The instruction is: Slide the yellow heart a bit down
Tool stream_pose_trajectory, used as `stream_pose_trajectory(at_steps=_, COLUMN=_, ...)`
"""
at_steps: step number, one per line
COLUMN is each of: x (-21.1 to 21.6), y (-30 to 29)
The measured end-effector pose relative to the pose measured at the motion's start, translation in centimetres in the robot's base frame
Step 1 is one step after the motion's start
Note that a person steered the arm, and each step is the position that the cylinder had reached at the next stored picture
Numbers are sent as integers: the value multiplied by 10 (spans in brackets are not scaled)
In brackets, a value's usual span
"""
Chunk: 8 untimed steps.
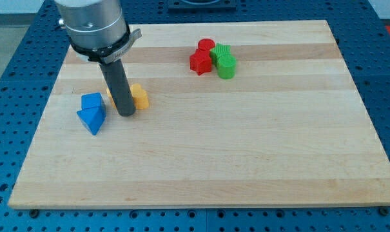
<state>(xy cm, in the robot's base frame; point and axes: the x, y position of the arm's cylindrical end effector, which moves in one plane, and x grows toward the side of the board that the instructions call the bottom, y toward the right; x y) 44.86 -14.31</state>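
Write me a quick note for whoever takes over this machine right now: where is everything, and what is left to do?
No claw here: my tip is on the board, right in front of two yellow blocks, partly hiding them.
Two blue blocks lie just to the view's left of my tip.
Red blocks and green blocks cluster near the view's top.
Whether a yellow block has been slid yet cannot be told; it must go a bit down.

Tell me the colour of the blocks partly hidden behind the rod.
Yellow, seen in the camera view; my tip sits just in front of them, with two blue blocks on the view's left.
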Motion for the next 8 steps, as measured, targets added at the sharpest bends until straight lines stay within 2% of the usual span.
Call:
stream_pose_trajectory(at_steps=2, x=30, y=5)
stream_pose_trajectory(at_steps=4, x=36, y=16)
stream_pose_trajectory(at_steps=5, x=41, y=47)
stream_pose_trajectory(at_steps=6, x=0, y=66)
stream_pose_trajectory(at_steps=7, x=-62, y=79)
stream_pose_trajectory(at_steps=8, x=-99, y=73)
